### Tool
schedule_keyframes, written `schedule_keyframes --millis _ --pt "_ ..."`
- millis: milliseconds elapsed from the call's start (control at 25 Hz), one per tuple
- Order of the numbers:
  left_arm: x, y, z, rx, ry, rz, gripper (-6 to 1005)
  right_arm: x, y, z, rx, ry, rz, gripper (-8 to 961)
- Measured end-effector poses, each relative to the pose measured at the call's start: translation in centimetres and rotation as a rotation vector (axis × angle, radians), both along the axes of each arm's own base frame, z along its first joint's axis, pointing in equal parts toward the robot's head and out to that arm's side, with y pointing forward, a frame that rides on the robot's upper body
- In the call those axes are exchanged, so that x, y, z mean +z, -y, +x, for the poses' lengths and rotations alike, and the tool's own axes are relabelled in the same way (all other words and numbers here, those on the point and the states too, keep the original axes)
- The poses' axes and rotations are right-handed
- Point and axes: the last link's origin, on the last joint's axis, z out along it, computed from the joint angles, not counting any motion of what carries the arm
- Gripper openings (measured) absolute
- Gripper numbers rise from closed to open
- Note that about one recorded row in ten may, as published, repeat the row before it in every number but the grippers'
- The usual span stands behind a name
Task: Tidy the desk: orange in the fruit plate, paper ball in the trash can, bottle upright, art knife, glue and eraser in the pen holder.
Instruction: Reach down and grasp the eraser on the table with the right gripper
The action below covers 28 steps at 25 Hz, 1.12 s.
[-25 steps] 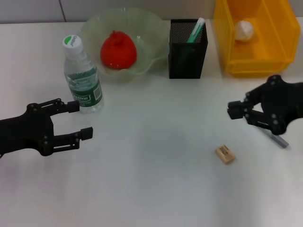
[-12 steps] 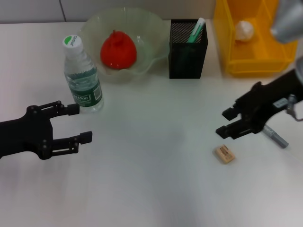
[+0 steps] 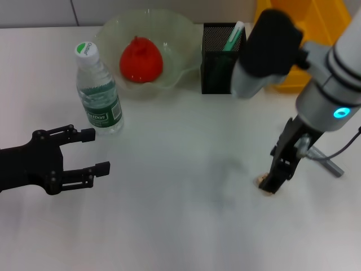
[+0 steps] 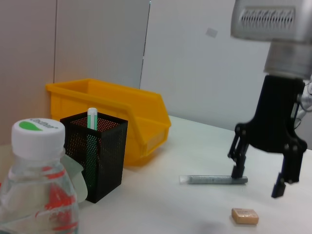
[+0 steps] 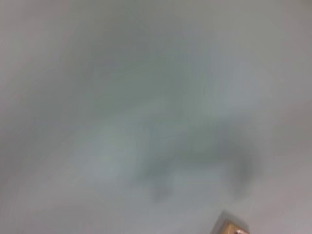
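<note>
My right gripper points straight down, open, just above the tan eraser, which it mostly hides in the head view. In the left wrist view the right gripper hangs open over the eraser. The grey glue lies on the table just right of it. The orange sits in the fruit plate. The bottle stands upright. The mint-green art knife stands in the pen holder. My left gripper is open and empty, below the bottle. The paper ball is hidden.
The yellow trash can stands at the back right, largely covered by my right arm. In the left wrist view the trash can is behind the pen holder. White table lies between the two grippers.
My right arm has swung in from the right, turned its gripper downward and come over the eraser. It now covers the paper ball. The left gripper has barely moved.
</note>
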Motion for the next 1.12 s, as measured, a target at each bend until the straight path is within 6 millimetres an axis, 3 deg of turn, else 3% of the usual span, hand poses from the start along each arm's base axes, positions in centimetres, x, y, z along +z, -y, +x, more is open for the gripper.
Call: schedule_keyframes --millis 280,1120 --pt "0.0 -0.1 0.1 -0.002 -0.001 0.001 801 -2.4 0.0 0.5 0.014 0.12 0.023 745" --pt "-0.1 -0.3 0.0 0.006 -0.007 0.007 801 -4.3 0.1 2.2 -0.029 0.116 0.008 713"
